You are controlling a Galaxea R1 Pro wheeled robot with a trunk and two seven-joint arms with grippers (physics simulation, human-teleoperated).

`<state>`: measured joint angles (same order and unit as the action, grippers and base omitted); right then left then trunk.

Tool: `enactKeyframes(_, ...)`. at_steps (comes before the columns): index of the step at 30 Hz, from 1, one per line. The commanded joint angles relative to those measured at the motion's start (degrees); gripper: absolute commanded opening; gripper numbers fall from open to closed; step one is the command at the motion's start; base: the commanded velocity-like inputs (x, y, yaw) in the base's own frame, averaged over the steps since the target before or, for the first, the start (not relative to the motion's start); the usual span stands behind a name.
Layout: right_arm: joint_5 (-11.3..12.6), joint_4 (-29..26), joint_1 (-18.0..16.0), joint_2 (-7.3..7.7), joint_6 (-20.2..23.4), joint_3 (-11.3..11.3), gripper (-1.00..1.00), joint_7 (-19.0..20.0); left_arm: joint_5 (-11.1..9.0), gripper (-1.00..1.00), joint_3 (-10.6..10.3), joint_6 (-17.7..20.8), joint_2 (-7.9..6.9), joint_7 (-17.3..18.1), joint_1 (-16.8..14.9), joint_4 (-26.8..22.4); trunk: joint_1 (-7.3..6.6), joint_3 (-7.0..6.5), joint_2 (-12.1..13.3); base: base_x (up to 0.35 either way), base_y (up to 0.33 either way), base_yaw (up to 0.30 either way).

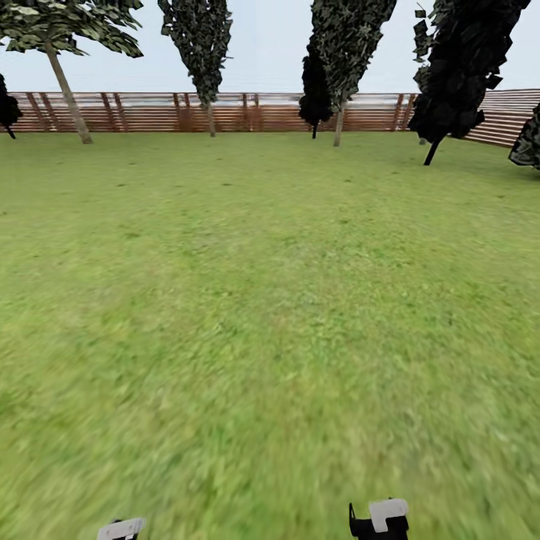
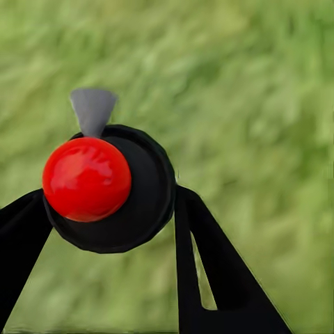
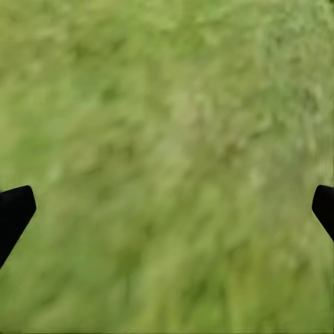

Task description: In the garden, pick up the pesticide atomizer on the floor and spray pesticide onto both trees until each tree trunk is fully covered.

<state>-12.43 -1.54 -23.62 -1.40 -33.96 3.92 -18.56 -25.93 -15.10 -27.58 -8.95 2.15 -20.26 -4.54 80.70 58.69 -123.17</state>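
Note:
In the left wrist view the pesticide atomizer [image 2: 87, 179] sits between my two black fingers [image 2: 209, 264], seen from above: red top, dark round body, pale grey trigger pointing away. My left gripper [image 2: 111, 209] is shut on it above blurred grass. My right gripper [image 3: 167, 209] is open, its black fingertips [image 3: 14, 212] at the frame's two sides with only grass between them. In the head view a tree [image 1: 71, 30] with a leaning pale trunk [image 1: 69, 97] stands far off at the back left of the garden lawn [image 1: 270, 300].
A reddish-brown slatted fence [image 1: 255, 112] closes the lawn's far side. Dark columnar conifers [image 1: 199, 45] stand along it, and black shrubs [image 1: 457, 82] at the right. White arm parts [image 1: 386, 514] show at the head view's bottom edge.

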Motion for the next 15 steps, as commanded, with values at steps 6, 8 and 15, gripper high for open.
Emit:
enactKeyframes(6,-0.3,0.0,0.0,0.0,0.0,0.4,1.0,-0.6,-0.6,-1.0,-0.4,-0.2,-0.01,0.3,0.0,0.1,-0.01,-0.25,0.0,0.0,0.0,0.242)
enactKeyframes(8,-0.3,0.1,0.0,0.0,0.0,0.4,1.0,-0.6,-0.6,-1.0,-0.4,-0.2,-0.01,0.2,0.0,0.1,-0.01,-0.35,0.0,0.0,0.0,0.242)
enactKeyframes(15,-0.3,0.0,0.0,0.0,0.0,0.4,1.0,-0.6,-0.6,-1.0,-0.4,-0.2,-0.01,0.2,0.0,0.1,-0.01,-0.69,0.0,0.0,0.0,0.242)
